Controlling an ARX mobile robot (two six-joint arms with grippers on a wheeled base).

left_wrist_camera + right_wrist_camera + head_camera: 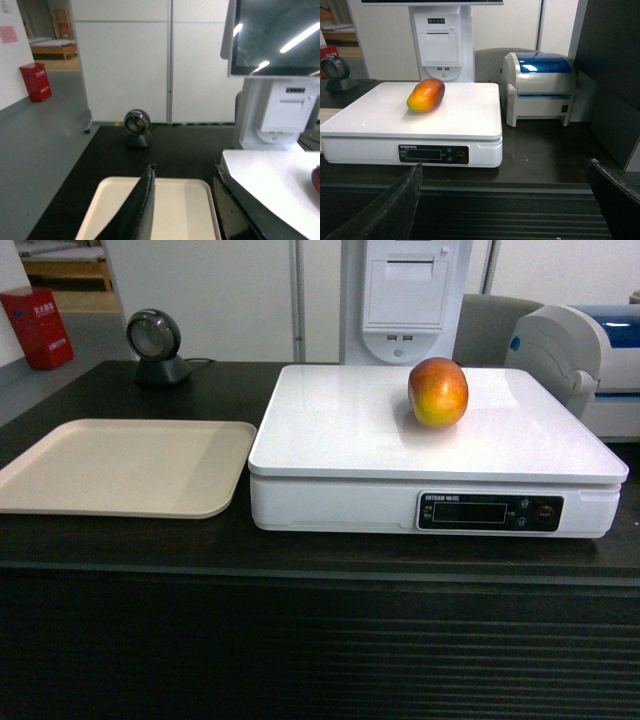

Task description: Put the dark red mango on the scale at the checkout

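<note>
Red-orange skin marking the dark red mango [438, 391], which is lying free on the scale [350, 430] toward its back, so placement looks complete; left gripper [182, 187] and right gripper [502, 200] are hanging back with jaws apart above the tabletop [120, 540], beige tray [120, 465] lying beside the scale

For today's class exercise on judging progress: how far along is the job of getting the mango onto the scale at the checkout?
Looks done: the mango rests on the scale on the checkout counter. In hand: nothing; the right end effector is open and empty in front of the counter, the left end effector partly open in front of the tray. Left: nothing visible.
</note>
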